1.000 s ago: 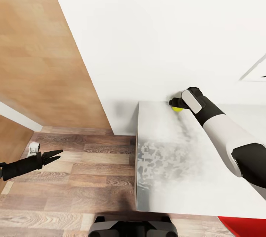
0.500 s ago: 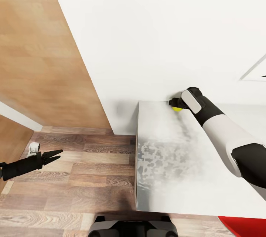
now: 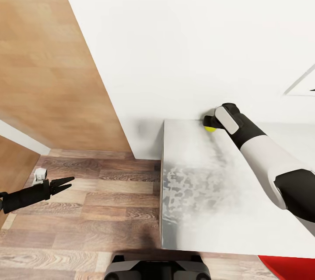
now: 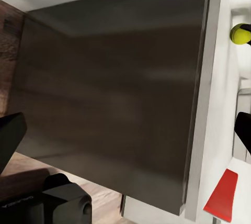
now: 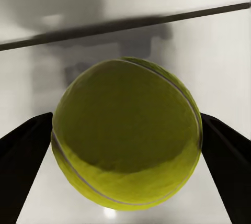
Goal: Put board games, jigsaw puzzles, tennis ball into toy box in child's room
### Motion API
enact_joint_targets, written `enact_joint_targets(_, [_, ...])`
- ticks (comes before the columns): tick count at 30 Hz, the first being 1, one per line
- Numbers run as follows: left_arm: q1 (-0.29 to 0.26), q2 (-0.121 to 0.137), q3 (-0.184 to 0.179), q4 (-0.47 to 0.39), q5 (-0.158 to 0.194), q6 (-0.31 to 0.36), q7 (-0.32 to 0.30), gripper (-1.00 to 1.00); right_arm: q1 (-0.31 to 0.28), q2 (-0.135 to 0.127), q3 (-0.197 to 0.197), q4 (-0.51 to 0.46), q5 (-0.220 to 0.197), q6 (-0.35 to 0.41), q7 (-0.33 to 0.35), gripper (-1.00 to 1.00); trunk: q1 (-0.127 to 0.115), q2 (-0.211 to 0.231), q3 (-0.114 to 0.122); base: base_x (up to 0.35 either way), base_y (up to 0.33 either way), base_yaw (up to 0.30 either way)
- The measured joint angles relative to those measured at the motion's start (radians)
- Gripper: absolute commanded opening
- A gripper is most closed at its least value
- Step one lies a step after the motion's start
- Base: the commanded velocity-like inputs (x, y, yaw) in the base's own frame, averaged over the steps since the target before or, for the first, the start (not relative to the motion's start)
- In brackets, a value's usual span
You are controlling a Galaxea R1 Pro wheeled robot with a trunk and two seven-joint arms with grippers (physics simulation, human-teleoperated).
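round fuzzy tennis ball [image 5: 125,135] betw. right tool [image 5: 125,150] fingers

My right gripper [image 3: 209,121] mostly hid the tennis ball [image 3: 210,129] in the head view; only a yellow sliver showed at the bench's [image 3: 197,192] far edge. In the right wrist view my fingertips [image 5: 23,166] were in full view at both sides, contact with the ball [image 5: 125,140] unclear. A red object [image 3: 286,267] was cropped at the corner, unidentifiable. My left gripper [image 3: 65,182] was open and empty.
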Motion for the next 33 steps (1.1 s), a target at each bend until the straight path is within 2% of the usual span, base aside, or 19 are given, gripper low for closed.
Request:
enact_joint_targets(13, [0.000,0.000,-0.001,0.000,0.000,-0.004,-0.008,1.00,0.007,0.001,0.002,0.000,0.005,-0.009,-0.001,-1.00,0.000,0.000,0.000,-0.008,0.000,0.000])
enact_joint_targets(33, [0.000,0.000,-0.003,0.000,0.000,-0.008,-0.014,1.00,0.001,-0.002,-0.004,-0.010,-0.005,-0.007,-0.001,-1.00,0.000,0.000,0.025,-0.277,0.000,0.000])
